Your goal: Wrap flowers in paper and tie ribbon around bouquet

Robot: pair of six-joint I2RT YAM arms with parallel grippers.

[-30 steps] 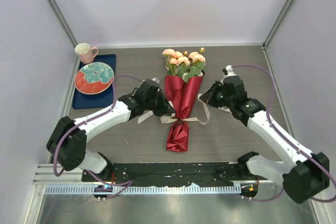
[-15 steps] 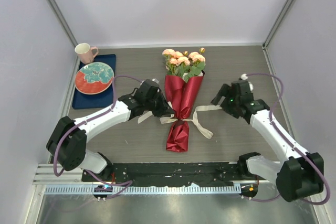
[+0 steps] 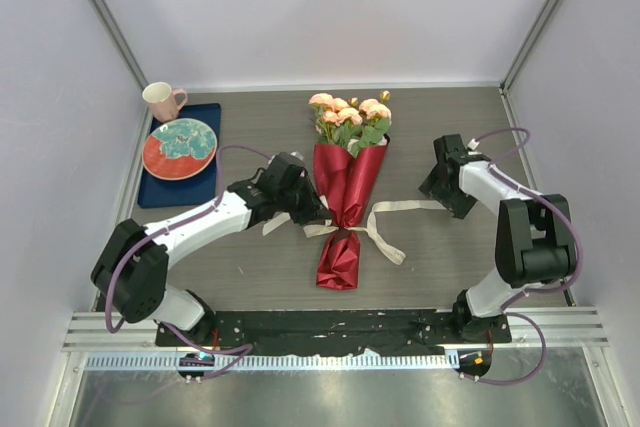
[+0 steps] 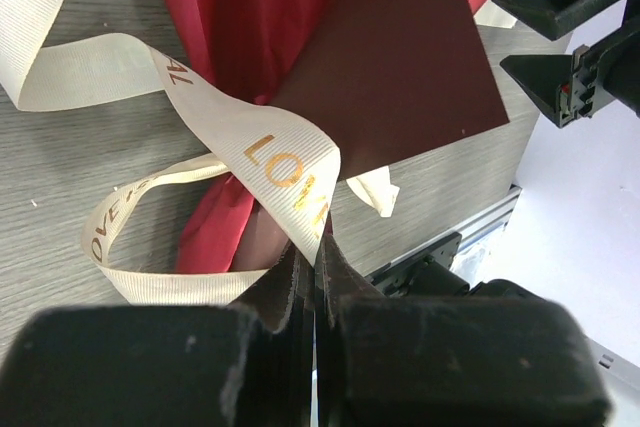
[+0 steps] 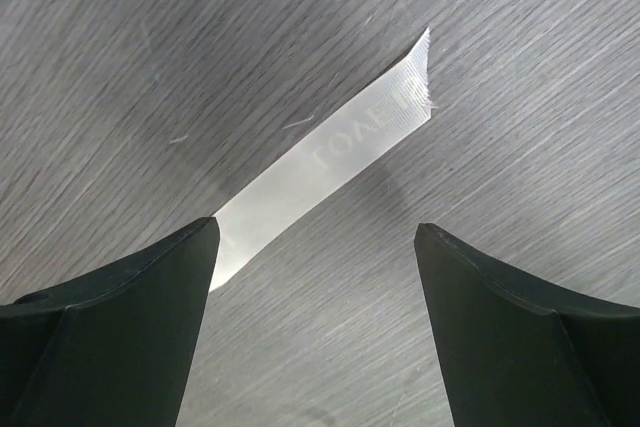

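A bouquet (image 3: 343, 192) lies in the middle of the top view on the grey wood-grain worktop (image 3: 450, 127). Its pale pink-peach roses with green leaves (image 3: 350, 115) point toward the top edge. The deep-red crinkly paper cone (image 3: 338, 259) narrows to a waist and then flares again toward the bottom edge. A long cream-white satin ribbon (image 3: 410, 205) is wound around that waist. One tail runs right across the worktop and another slants toward the lower right. Shorter loops lie just left of the wrap.

In the left wrist view, the black left fingers (image 4: 290, 292) at the bottom centre are pressed together, with a fold of the ribbon pinched between their tips. The strip bears gold lettering and arches up and left from the pinch, across the red paper.

In the right wrist view, the black right fingers (image 5: 120, 327) stand wide apart in the lower corners and hold nothing. The ribbon's cut end lies flat on the worktop between them. It runs from the upper right down to the tip of the finger at the lower left, where I cannot tell if it touches.

In the upper left of the top view, a dark blue rectangular tray (image 3: 165, 192) carries an orange-red plate with a teal pattern (image 3: 180, 147). A pale pink mug (image 3: 160, 100) stands at the tray's far end.
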